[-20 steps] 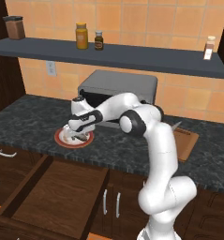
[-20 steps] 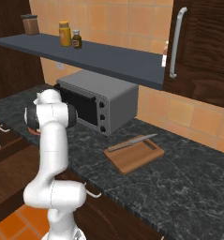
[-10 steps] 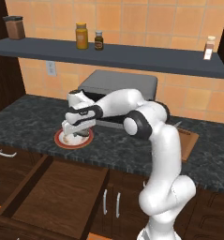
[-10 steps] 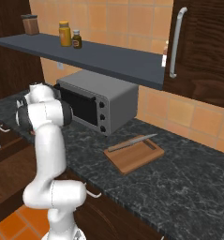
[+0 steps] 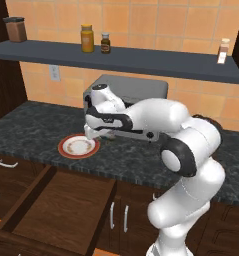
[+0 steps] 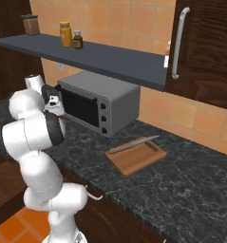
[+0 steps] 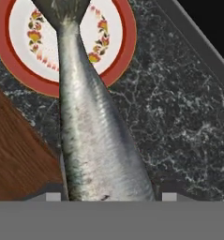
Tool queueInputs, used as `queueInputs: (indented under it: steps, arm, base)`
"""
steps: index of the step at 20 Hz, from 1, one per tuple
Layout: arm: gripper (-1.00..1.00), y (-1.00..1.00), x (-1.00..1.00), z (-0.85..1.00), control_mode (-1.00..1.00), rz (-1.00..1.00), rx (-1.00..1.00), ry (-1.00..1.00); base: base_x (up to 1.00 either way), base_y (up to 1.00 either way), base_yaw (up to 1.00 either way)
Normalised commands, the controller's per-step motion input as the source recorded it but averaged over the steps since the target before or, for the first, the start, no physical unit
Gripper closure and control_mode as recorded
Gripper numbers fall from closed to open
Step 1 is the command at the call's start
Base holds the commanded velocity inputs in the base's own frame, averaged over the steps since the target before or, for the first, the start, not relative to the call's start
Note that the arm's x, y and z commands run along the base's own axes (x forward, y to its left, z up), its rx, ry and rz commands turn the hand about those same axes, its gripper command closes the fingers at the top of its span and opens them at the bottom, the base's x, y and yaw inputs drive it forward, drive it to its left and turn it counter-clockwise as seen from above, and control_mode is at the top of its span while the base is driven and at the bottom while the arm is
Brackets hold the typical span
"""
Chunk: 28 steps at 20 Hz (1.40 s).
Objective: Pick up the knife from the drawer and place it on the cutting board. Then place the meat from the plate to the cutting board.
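dark-brown wood of the open drawer [image 5: 66, 210] is lying nearest, below the counter [image 5: 36, 125] edge. above it the white arm is reaching left and bending low, its fingers [image 5: 93, 131] closing on the meat [image 7: 92, 140], a silvery fish now lifted off the plate [image 5: 79, 147] and over the counter beside it; a second ago they were spread wide down on the plate. farther right, the knife [image 6: 134, 144] is lying across the cutting board [image 6: 136, 155], beside the toaster oven [image 6: 98, 102].
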Motion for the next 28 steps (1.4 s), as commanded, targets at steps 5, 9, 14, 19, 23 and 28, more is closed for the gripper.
queueInputs:
  steps: [5, 9, 14, 19, 23, 28]
  arm:
    - [1.00, -1.00, -1.00, 0.37, -1.00, 0.00, 0.00, -0.04]
    - [1.00, -1.00, -1.00, 0.04, -1.00, -0.01, 0.01, 0.00]
    - [1.00, -1.00, -0.78, 0.00, -1.00, -0.23, 0.01, 0.01]
    - [1.00, -1.00, -0.08, 0.00, -1.00, -0.46, 0.00, 0.03]
    - [1.00, -1.00, 0.12, 0.00, -1.00, -0.50, 0.00, 0.02]
    - [1.00, -1.00, 0.36, 0.00, -1.00, -0.43, 0.00, 0.02]
  base:
    - [0.00, 0.00, 0.00]
    - [0.00, 0.00, 0.00]
    - [0.00, 0.00, 0.00]
    - [0.00, 0.00, 0.00]
    - [0.00, 0.00, 0.00]
    - [0.00, 0.00, 0.00]
